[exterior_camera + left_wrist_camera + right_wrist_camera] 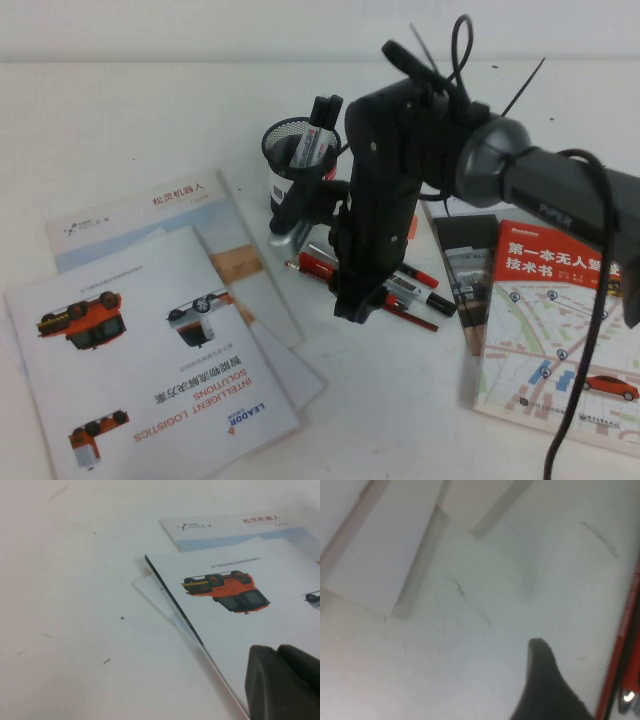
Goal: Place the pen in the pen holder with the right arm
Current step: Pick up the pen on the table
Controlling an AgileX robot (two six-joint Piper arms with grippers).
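The pen holder (296,160), a black mesh cup with a white label, stands at the table's middle back with black markers in it. Just in front of it lies a cluster of pens. The red pen (318,266) lies at the cluster's left end, and its red body with a shiny spot also shows in the right wrist view (631,692). My right gripper (358,308) points down, low over the cluster, just right of the red pen. It holds nothing; one black finger (545,680) shows over bare table. My left gripper (285,682) is shut and empty over a brochure.
A black marker with a red end, a white marker with a black cap and a thin dark-red pencil (412,316) lie beside the pen. Brochures (150,340) cover the left front, and a book (560,320) lies at the right. The black and silver object (288,232) by the holder is the camera on my right gripper.
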